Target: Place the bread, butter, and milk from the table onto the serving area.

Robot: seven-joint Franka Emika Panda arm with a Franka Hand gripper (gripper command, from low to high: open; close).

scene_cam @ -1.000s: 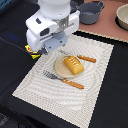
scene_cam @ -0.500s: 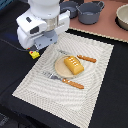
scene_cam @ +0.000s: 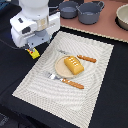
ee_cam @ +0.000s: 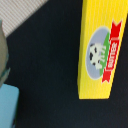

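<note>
The bread (scene_cam: 73,65), an orange-brown loaf, lies on the round tan plate (scene_cam: 61,70) on the striped beige serving area (scene_cam: 95,95). The butter (scene_cam: 33,53), a yellow box, lies on the black table (scene_cam: 12,65) just off the mat's edge at the exterior view's left. It is mostly covered by my gripper (scene_cam: 31,47), which hovers right above it. In the wrist view the butter (ee_cam: 100,50) shows its red-ribbon label, with a corner of the pale-blue milk (ee_cam: 7,107) beside it. The milk is hidden behind the arm in the exterior view. My fingers cannot be made out.
Orange-handled cutlery lies either side of the plate: a knife (scene_cam: 86,58) and a fork (scene_cam: 67,81). Two grey pots (scene_cam: 90,12) stand on the pinkish-brown board (scene_cam: 107,27) at the back, with a bowl (scene_cam: 122,15) at the exterior view's right.
The arm has moved toward the exterior view's left, off the mat's corner and over the black table, and now stands above the butter.
</note>
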